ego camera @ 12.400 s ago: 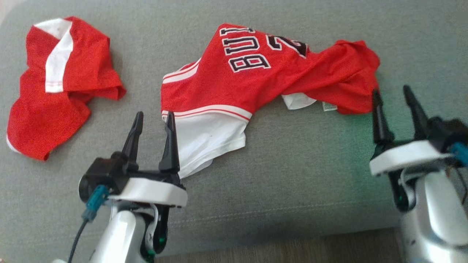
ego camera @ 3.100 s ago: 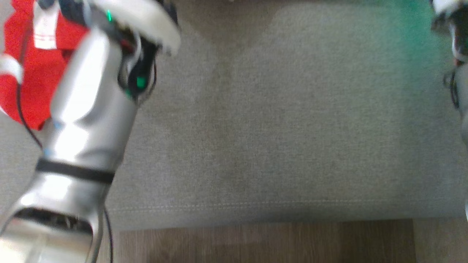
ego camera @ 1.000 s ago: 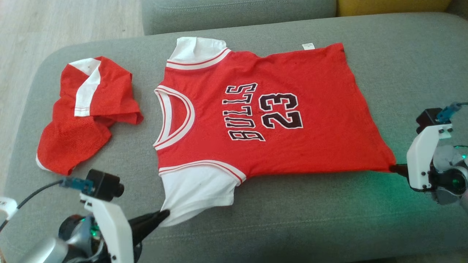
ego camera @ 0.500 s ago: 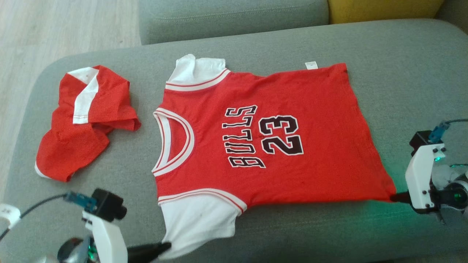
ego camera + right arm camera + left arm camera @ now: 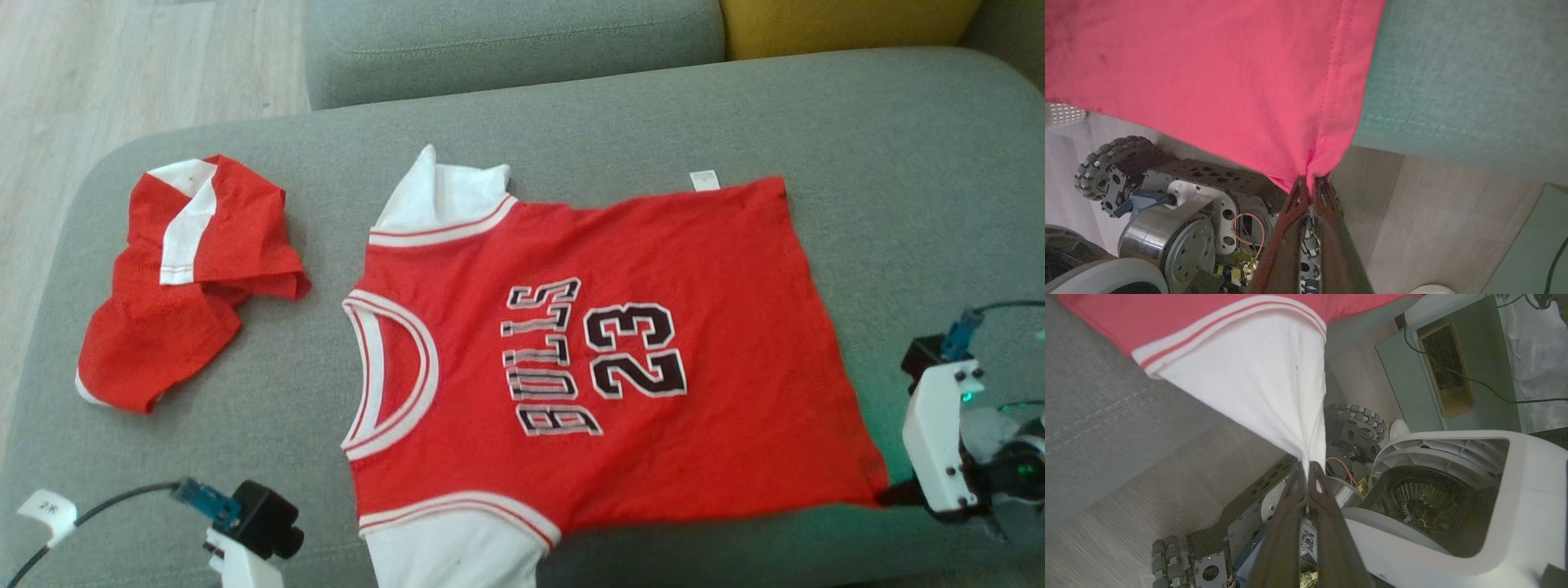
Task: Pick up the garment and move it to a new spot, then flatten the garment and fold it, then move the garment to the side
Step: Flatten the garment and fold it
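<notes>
Head view: red jersey (image 5: pixel 694 269) lettered BULLS 23, left claw (image 5: pixel 1306 467) and right claw (image 5: pixel 1310 181) each clenched on it

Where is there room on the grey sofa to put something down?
Biggest bare patch: the sofa seat right of the jersey, toward the yellow cushion. A strip lies between jersey and back cushion. Tight between the shorts and jersey; along the front edge the left tool and right tool pinch the jersey.
</notes>
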`<state>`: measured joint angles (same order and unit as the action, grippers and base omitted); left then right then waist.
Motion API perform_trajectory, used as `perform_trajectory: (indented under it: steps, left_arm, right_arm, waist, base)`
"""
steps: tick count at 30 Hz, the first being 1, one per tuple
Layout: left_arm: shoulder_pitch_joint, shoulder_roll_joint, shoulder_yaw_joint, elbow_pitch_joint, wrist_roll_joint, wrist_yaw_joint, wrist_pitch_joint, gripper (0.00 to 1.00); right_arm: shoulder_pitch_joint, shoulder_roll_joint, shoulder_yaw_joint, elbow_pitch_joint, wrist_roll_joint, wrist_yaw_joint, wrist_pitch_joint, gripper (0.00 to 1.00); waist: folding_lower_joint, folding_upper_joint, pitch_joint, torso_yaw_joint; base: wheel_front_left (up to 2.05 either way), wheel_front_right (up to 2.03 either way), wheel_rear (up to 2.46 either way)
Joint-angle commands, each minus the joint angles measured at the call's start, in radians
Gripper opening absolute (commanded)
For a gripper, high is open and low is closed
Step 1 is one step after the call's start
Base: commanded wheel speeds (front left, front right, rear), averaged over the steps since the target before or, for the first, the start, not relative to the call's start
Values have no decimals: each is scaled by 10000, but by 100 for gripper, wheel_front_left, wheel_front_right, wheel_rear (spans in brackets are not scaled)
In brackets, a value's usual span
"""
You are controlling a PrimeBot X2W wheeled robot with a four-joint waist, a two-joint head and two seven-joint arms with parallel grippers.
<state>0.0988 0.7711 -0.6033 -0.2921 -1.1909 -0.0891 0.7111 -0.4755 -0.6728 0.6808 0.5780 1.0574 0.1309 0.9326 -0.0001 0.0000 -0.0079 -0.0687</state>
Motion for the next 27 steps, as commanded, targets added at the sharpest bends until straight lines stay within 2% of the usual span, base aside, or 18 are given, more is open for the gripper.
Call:
perform_trajectory:
  steps: [1,8,15,22,27]
  left_arm:
    - [-446,406,425,-394,-124,-72,33,0]
    - [-674,319,583,-410,18,-87,-205,0]
    - [-1136,40,924,-286,75,-31,-589,0]
    - [-1693,-5,1326,-304,24,-36,-768,0]
    - [-2253,-219,1685,-299,-108,-21,-994,0]
  right_arm:
    - [175,-505,-136,-397,60,-2,280,0]
    - [194,-691,-620,-864,-252,-2,351,0]
    - [-32,-386,-1464,-802,-373,-2,-34,0]
    - [-368,-106,-2089,-855,-649,-2,-304,0]
    - [-659,73,-2508,-993,-942,-2,-861,0]
  waist:
    - [1,0,15,-13]
    - [1,0,258,-47]
    - [1,0,627,-11]
    - [1,0,1037,85]
    - [1,0,1313,183]
  base:
    - [0,0,0]
    - [0,0,0]
    - [0,0,0]
    - [0,0,0]
    - [0,0,0]
